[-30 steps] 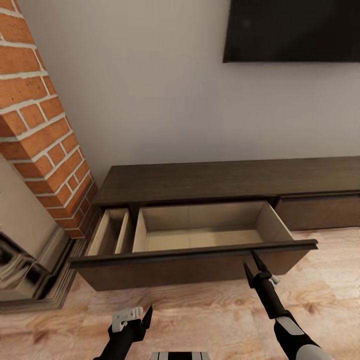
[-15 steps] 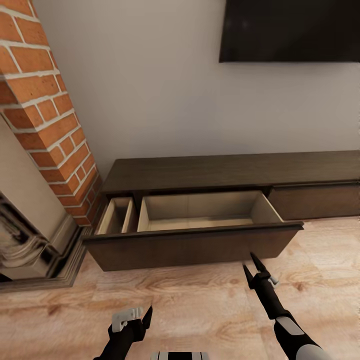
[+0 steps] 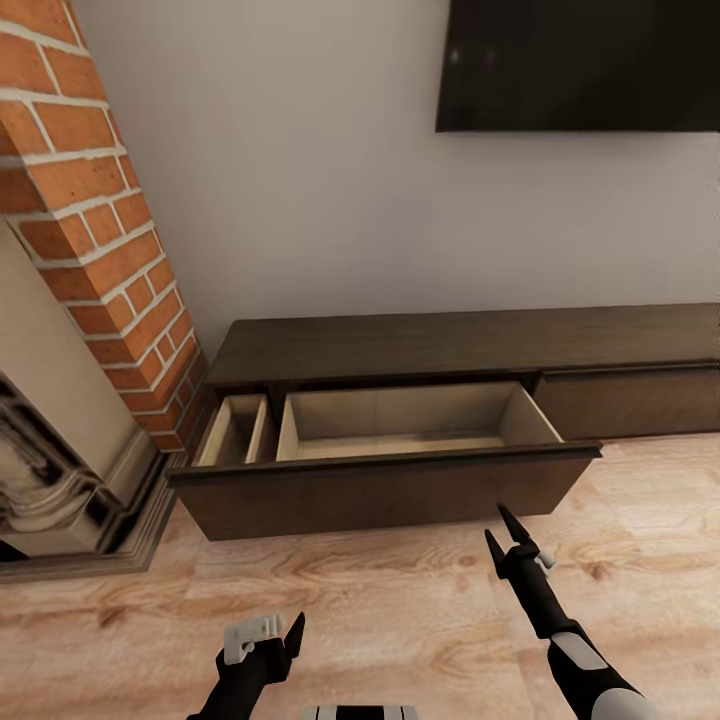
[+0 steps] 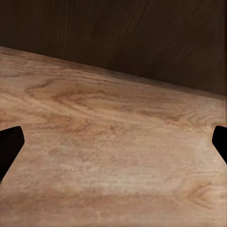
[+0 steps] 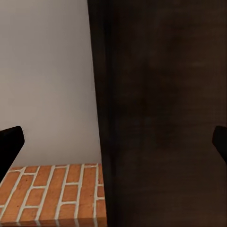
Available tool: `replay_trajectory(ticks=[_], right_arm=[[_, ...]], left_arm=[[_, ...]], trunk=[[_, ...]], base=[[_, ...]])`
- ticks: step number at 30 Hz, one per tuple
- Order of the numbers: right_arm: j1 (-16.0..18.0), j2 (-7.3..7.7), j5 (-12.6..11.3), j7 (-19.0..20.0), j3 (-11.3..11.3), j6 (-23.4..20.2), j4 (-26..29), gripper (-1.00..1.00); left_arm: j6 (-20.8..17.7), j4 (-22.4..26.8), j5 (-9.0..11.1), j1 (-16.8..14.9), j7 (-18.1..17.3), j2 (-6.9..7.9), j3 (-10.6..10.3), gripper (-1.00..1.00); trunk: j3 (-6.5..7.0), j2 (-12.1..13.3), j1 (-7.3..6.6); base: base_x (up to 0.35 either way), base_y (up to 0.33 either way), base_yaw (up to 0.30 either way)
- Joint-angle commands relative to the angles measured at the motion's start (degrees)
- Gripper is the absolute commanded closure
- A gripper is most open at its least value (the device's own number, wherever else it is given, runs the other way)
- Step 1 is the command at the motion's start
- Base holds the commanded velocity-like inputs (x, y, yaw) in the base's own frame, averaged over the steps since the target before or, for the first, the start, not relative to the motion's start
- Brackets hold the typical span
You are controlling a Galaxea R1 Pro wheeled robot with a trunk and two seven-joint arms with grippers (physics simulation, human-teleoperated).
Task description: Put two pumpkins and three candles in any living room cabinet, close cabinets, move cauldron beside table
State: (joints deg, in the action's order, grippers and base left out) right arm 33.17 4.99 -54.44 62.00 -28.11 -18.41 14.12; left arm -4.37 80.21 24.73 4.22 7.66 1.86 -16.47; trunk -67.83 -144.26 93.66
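While we face the pale wall (image 3: 320, 200), a dark screen (image 3: 580, 65) hangs on it at the upper right and a red brick column (image 3: 90, 230) rises at the left, with the ornate grey fireplace (image 3: 60, 470) at its foot. Below the screen runs the cabinet (image 3: 460, 345), long, low and dark brown, standing on the wooden floor (image 3: 400, 600). Its wide drawer (image 3: 400, 490) is pulled out toward us, and we see two pale compartments inside it, a narrow one at the left and a broad one beside it; both look bare as far as we can see. A second front panel (image 3: 630, 400) to the right sits flush.

Our right gripper (image 3: 506, 538) points toward the drawer front, short of it, its dark fingers spread wide and holding nothing; from its wrist camera we see the fingertips (image 5: 10, 142) at the frame edges, with dark wood and brick beyond. Our left gripper (image 3: 270, 640) hangs low over the floor, also spread wide and unladen, its fingertips (image 4: 9, 142) far apart over the floorboards.
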Motion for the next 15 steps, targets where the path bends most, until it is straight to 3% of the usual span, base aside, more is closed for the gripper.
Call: replay_trajectory(ticks=[1,7,12,15], right_arm=[[0.0,0.02,-0.5,0.1,0.2,-0.5,0.0,-1.00],[0.0,0.02,-0.4,-1.6,0.6,-0.6,0.2,-1.00],[0.0,-0.12,-0.4,-6.9,1.0,-0.7,0.3,-1.00],[0.0,-0.02,0.6,-12.1,2.0,-0.8,0.3,-1.00]], left_arm=[[-0.2,0.1,0.5,0.0,0.4,0.04,-0.1,-1.00],[-0.3,0.1,0.5,-0.1,0.4,0.00,-0.1,-1.00],[-0.6,0.0,0.6,-0.1,0.1,-0.01,0.0,-1.00],[-0.9,0.0,0.5,-0.1,0.1,-0.01,0.0,-1.00]], trunk=[[0.19,0.0,-0.03],[1.52,0.1,-0.19],[2.63,0.1,-0.31],[3.29,0.2,-0.39]], base=[[-0.002,0.000,0.000],[0.000,0.000,0.000],[0.000,0.000,0.000],[0.000,0.000,0.000]])
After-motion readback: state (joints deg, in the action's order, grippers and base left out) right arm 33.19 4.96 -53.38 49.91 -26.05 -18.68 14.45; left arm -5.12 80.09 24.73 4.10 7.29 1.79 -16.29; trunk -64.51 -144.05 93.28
